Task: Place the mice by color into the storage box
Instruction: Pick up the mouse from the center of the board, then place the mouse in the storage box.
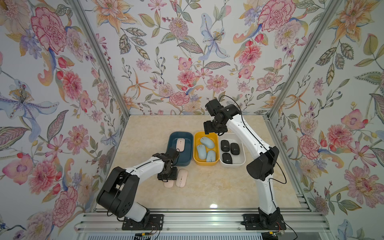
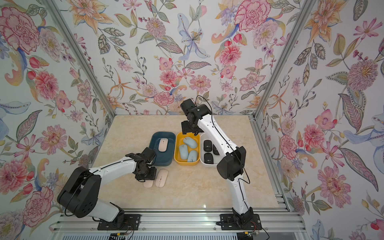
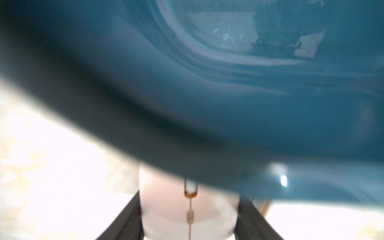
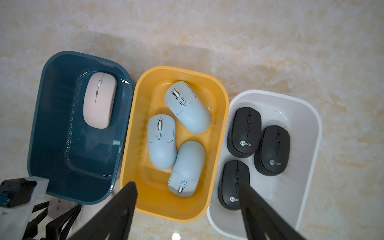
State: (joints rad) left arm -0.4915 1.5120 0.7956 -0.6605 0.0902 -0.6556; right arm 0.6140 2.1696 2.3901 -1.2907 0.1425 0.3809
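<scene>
While left end effector (image 1: 168, 179) clamps: flat pale pink oval mouse (image 3: 187, 216).
Right end effector (image 4: 186, 188): wide open, empty.
Boxed mice (image 4: 161, 141): seven.
Alongside: second pink mouse (image 1: 182, 178), unboxed.

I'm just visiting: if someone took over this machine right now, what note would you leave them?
Left gripper: shut on a pink mouse on the table, near the blue box.
Right gripper: open, empty, above the yellow box.
Done: one pink mouse in the blue box, three light blue mice in yellow, three black mice in the white box.
Left: the held mouse and its pink neighbour go in the blue box.
</scene>
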